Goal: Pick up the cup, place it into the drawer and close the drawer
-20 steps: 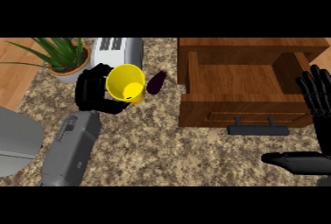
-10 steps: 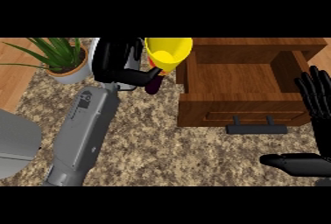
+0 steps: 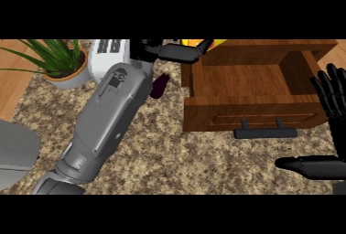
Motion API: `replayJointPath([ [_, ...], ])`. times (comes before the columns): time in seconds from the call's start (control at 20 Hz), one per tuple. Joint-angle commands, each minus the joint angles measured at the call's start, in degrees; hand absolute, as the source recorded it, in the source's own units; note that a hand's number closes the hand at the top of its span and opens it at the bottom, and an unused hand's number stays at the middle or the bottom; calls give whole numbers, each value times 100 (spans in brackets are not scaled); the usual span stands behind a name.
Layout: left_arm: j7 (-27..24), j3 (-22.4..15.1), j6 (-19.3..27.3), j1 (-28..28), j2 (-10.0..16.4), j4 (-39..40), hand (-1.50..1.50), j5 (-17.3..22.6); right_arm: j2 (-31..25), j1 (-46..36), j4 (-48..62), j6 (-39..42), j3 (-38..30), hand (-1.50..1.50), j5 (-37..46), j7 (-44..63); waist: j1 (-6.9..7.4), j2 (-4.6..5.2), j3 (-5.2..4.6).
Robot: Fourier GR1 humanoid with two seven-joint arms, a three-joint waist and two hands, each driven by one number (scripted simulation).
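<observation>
Tabletop: a speckled brown-and-beige stone tabletop (image 3: 202,164) is filling most of the view, seen steeply from above.
Left margin: a pale wooden surface (image 3: 9,87) is bordering the stone along the left side, and a smooth grey shape (image 3: 13,155) is jutting in at the lower left; what it is cannot be told.
Drawer: a wooden drawer (image 3: 250,116) is standing open at the upper right, its inner floor showing, with a black handle (image 3: 265,133) lying across its front, towards the viewer.
Cup: the yellow cup (image 3: 192,42) is being held up at the very top edge of the view, beside the drawer's far left corner; only a sliver of it is showing.
Left hand: the left hand (image 3: 165,51) is curling its fingers round the yellow cup, at the end of a long grey forearm (image 3: 108,114) that is crossing the tabletop from the lower left.
Right hand: the right hand (image 3: 331,96) is resting at the right edge, fingers straight and pointing up, thumb spread out below, holding nothing.
Back left corner: a potted plant (image 3: 64,68) with long green leaves is standing next to a white toaster (image 3: 108,48).
Between arm and drawer: a dark purple eggplant (image 3: 159,86) is lying on the stone, just beside the forearm.
</observation>
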Motion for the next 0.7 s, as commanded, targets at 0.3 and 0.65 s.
replayJointPath([
  [0.3,19,-612,571,-1076,-5,1534,150,1004,-83,-8,270,202,-83,-150,-66,-243,-104,23,2],
  [0.65,-226,-1444,717,-1240,-5,2188,150,1590,37,-232,119,40,115,-150,32,81,-210,45,2],
])
